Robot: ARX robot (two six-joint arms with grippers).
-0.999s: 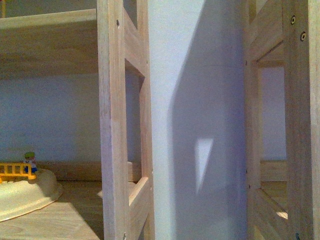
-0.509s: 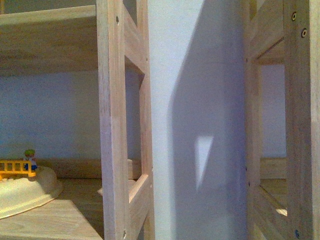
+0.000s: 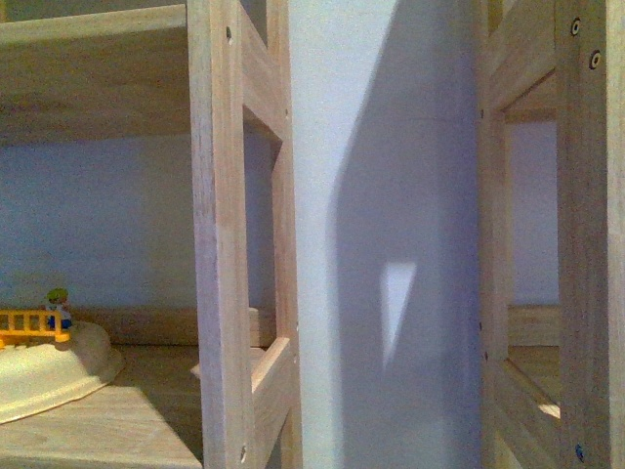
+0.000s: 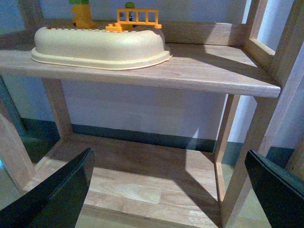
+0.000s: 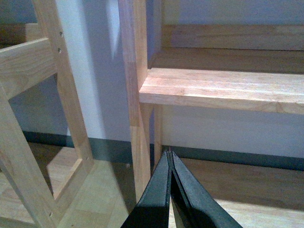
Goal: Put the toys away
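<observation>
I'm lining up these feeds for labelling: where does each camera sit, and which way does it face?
Front: on the body, facing a wooden shelf upright and wall; no arm shows.
Left wrist: faces the shelf; left gripper open.
Right wrist: faces another shelf board; right gripper shut, empty.
Front and left wrist share the cream base with yellow fence.

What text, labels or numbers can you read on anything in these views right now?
None: no readable text in any view.
The cream base, the yellow fence with its small figure and the wooden shelves show no print or labels.
</observation>
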